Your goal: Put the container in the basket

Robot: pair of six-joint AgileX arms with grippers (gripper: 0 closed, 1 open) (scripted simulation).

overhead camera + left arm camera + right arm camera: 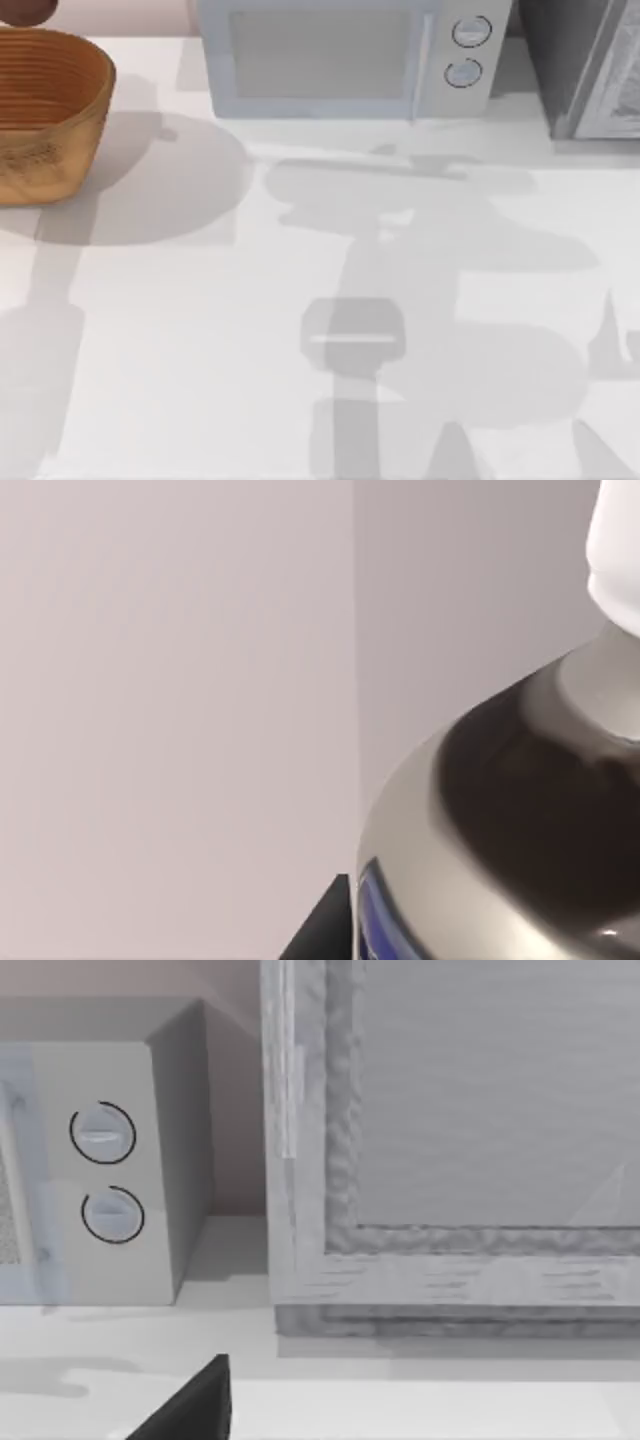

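**Inspector A:** Top view first. What stands on the white tabletop (pixel 300 400)?

**Inspector B:** A large round woven wicker basket (pixel 45 110), orange-brown with ribbed flaring walls, at about ten o'clock, cut by the left edge. A small reddish-brown rounded shape sits at the frame's top-left corner, just above the basket's rim; I cannot tell what it is. At twelve o'clock, against the back wall, is a pale grey boxy microwave (pixel 350 55) with two round dials at its right end. At about two o'clock is a grey panelled cabinet (pixel 585 65).

**Inspector A:** Left wrist view?

**Inspector B:** The small cylindrical bottle (pixel 520 820), the container, is very close to the lens: dark brown contents, silvery shoulder, pale neck, white cap, a blue patch low on its side. A dark wedge shows beside it. Whether the left claw grips it, I cannot tell.

**Inspector A:** Right wrist view?

**Inspector B:** The microwave's dial end, the cabinet's framed front beside it, tabletop below. A dark wedge shows at about seven o'clock. The right claw's state: cannot tell.
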